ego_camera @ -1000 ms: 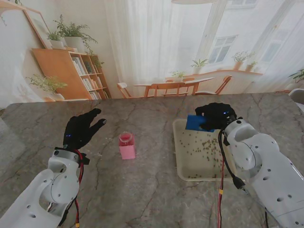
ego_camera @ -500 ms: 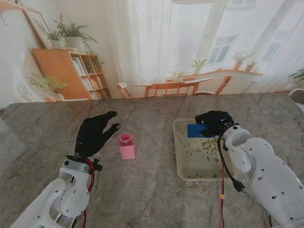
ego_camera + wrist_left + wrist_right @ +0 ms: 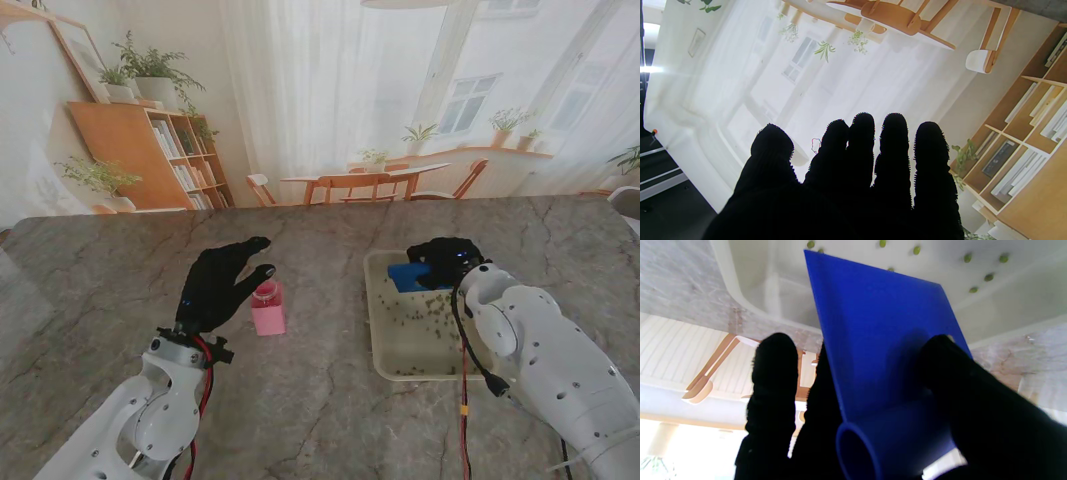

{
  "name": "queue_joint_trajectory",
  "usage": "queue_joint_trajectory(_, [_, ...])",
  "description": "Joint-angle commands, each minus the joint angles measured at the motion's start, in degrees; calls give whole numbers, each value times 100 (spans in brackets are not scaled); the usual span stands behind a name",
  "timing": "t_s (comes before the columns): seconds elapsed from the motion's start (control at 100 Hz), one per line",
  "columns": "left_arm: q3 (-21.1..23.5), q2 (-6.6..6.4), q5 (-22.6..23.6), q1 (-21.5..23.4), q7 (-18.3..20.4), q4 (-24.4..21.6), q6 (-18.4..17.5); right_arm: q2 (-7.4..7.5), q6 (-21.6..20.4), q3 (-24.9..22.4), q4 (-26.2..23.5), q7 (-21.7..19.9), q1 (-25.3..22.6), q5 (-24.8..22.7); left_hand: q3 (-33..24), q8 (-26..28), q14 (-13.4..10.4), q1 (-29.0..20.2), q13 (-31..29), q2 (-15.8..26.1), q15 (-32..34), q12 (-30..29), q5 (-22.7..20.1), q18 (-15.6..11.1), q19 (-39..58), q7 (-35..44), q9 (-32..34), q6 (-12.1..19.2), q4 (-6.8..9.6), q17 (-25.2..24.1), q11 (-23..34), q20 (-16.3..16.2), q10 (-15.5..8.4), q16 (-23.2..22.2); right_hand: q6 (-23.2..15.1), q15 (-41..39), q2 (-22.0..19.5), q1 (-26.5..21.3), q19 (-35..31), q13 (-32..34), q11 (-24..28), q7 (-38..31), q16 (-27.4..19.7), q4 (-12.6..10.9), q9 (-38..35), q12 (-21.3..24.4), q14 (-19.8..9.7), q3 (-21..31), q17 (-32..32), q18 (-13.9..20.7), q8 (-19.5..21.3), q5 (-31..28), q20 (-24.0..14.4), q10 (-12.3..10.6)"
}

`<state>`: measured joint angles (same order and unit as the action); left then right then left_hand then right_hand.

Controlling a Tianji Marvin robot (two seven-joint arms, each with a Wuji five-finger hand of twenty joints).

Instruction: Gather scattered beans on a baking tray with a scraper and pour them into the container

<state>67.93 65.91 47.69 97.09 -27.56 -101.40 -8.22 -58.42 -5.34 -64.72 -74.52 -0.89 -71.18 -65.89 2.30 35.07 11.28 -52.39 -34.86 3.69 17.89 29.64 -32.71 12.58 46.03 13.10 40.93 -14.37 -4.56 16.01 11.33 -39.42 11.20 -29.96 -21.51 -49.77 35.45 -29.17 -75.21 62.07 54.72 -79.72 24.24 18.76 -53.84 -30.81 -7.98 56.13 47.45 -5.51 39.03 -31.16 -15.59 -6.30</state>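
Observation:
The cream baking tray (image 3: pixel 385 345) lies right of centre with several green beans (image 3: pixel 428 312) scattered over its floor. My right hand (image 3: pixel 447 262) is shut on the blue scraper (image 3: pixel 408 276), holding it over the tray's far end. In the right wrist view the scraper's blade (image 3: pixel 880 330) points toward the tray floor (image 3: pixel 990 303), with beans (image 3: pixel 988 277) beyond its edge. The pink container (image 3: pixel 267 307) stands left of the tray. My left hand (image 3: pixel 224 282) is open, fingers spread, just left of the container; its fingertips (image 3: pixel 863 126) show nothing held.
The marble table (image 3: pixel 320 400) extends around the tray and container. My right forearm (image 3: pixel 540 350) lies along the tray's right side. A printed room backdrop stands behind the table's far edge.
My left hand has moved right and slightly nearer to me, up beside the pink container. The right hand has shifted slightly left with the scraper, lowering it toward the tray's far end.

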Motion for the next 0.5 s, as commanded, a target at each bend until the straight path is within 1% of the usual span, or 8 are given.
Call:
queue_joint_trajectory(0.0, [11, 32, -47, 60, 7, -32, 7, -1, 32, 66, 124, -66, 83, 55, 24, 51, -13, -192, -169, 72, -18, 26, -115, 1, 124, -14, 59, 59, 211, -11, -25, -60, -139, -10, 9, -77, -221, 23, -161, -50, 207, -262, -42, -194, 102, 55, 9, -74, -46, -150, -21, 84, 69, 96])
queue_joint_trajectory(0.13, [36, 32, -53, 95, 15, -59, 28, -21, 132, 252, 342, 13, 223, 208, 26, 50, -12, -196, -179, 83, -9, 31, -115, -6, 138, -17, 75, 55, 209, -4, -17, -61, -125, -17, 14, -72, -375, -20, -161, -86, 229, -270, -40, -195, 160, 41, 3, -210, -80, -131, 48, 124, 88, 81])
queue_joint_trajectory(0.3, [49, 35, -59, 118, 7, -80, 52, -5, 60, 401, 531, -10, 365, 258, 24, 52, -10, -202, -190, 88, 5, 37, -129, -6, 154, -11, 81, 52, 208, 2, -12, -62, -133, -26, 34, -59, -347, -8, -142, -135, 225, -243, -38, -211, 199, 45, 53, -272, -127, -166, 86, 150, 102, 118])
queue_joint_trajectory(0.4, [53, 37, -68, 127, 10, -88, 60, 6, 23, 412, 558, -73, 383, 265, 27, 51, -3, -196, -190, 94, 11, 39, -134, -9, 163, -9, 83, 54, 206, 5, -11, -62, -129, -30, 192, -43, -279, 90, -128, -203, 144, -253, -32, -238, 263, 28, 142, -222, -225, -271, 67, 219, 98, 246])
queue_joint_trajectory(0.41, [54, 37, -69, 128, 11, -89, 60, 8, 17, 411, 557, -82, 383, 265, 27, 51, -9, -197, -191, 96, 12, 39, -132, -7, 165, -10, 85, 51, 207, 8, -11, -63, -132, -31, 246, -39, -267, 109, -118, -226, 114, -257, -29, -244, 284, 22, 166, -214, -260, -257, 40, 254, 96, 282])
queue_joint_trajectory(0.42, [54, 37, -71, 128, 11, -89, 60, 9, 11, 408, 555, -94, 383, 265, 26, 51, -5, -200, -192, 92, 13, 40, -135, -6, 166, -9, 88, 49, 207, 8, -9, -63, -129, -31, 319, -31, -247, 146, -117, -267, 62, -262, -24, -251, 319, 6, 201, -202, -304, -316, -26, 335, 82, 348])
queue_joint_trajectory(0.45, [54, 38, -76, 129, 11, -90, 61, 16, -15, 399, 546, -136, 380, 260, 30, 50, -9, -191, -191, 101, 15, 40, -131, -12, 167, -11, 89, 66, 205, 6, -9, -63, -139, -32, 468, -28, -251, 242, -98, -325, -2, -276, -10, -278, 376, -23, 259, -188, -380, -330, -134, 454, 63, 441])
queue_joint_trajectory(0.49, [54, 40, -85, 128, 11, -90, 61, 24, -48, 383, 531, -181, 375, 246, 26, 50, -6, -199, -189, 97, 16, 41, -137, -9, 167, -9, 93, 48, 206, 5, -8, -62, -128, -33, 645, -23, -264, 323, -79, -377, -55, -259, 3, -314, 429, -60, 297, -171, -439, -342, -283, 584, 39, 518])
